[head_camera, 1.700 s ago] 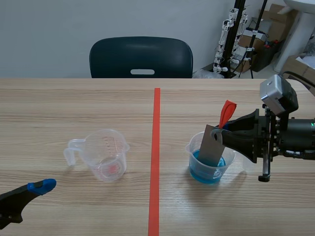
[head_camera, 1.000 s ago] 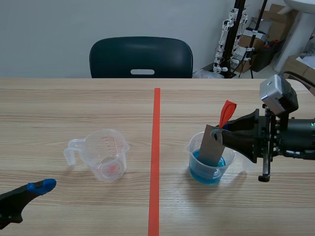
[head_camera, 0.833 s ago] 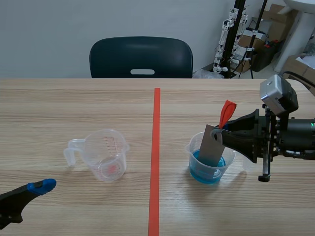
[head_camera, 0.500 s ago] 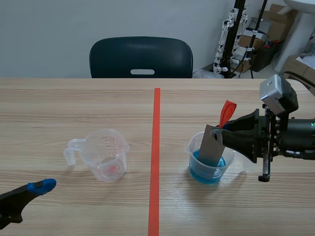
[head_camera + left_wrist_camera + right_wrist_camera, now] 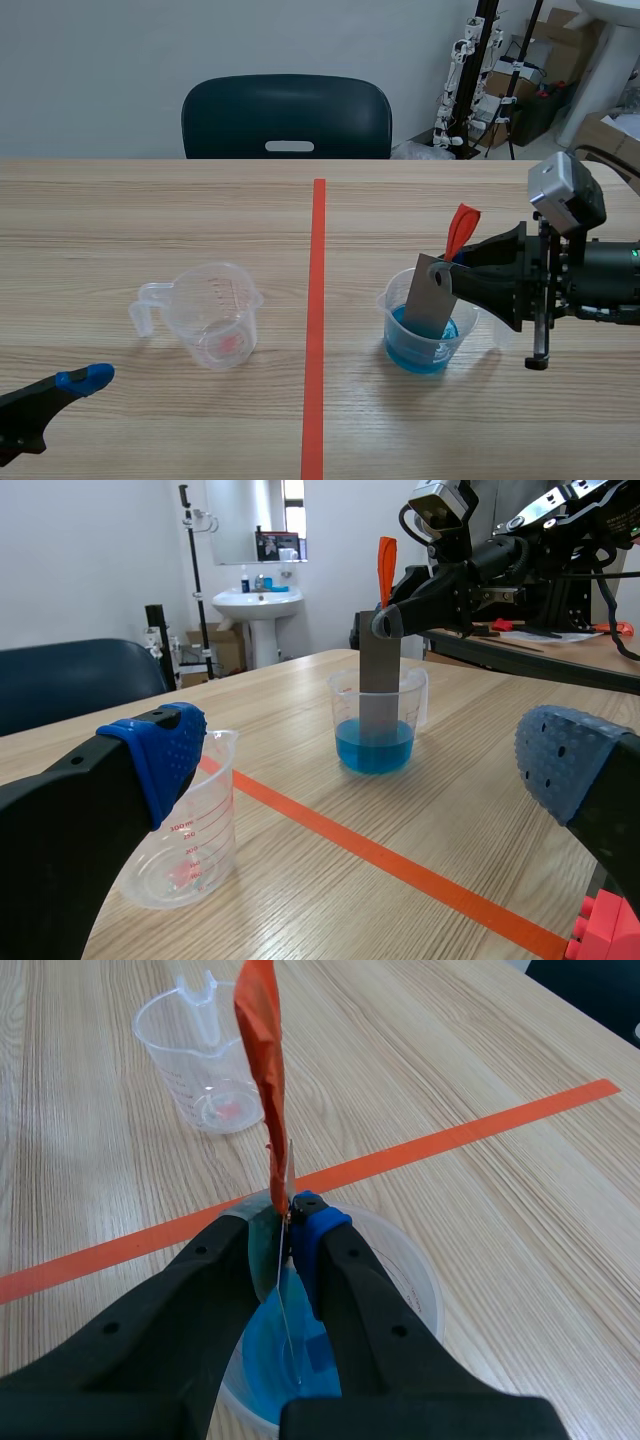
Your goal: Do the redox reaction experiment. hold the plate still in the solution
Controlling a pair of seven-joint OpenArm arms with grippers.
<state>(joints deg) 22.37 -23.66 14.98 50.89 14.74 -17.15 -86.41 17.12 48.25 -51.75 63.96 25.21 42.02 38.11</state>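
Right gripper (image 5: 447, 272) clamped on grey plate (image 5: 424, 305) dipped in blue-filled cup (image 5: 394, 306), left gripper (image 5: 365, 765) spread apart beside empty cup (image 5: 185, 830).

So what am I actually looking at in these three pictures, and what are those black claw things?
It is a robot with two black arms working at a wooden table. One picture comes from a camera between the arms. The other two come from cameras on the wrists, each looking past that arm's own gripper.

The right gripper is shut on a grey plate with a red tab. The plate's lower end is dipped in the blue liquid of a clear cup.

The left gripper is open and holds nothing.

A second measuring cup, seemingly empty, stands on the other side of the orange tape line. A dark chair sits behind the table.
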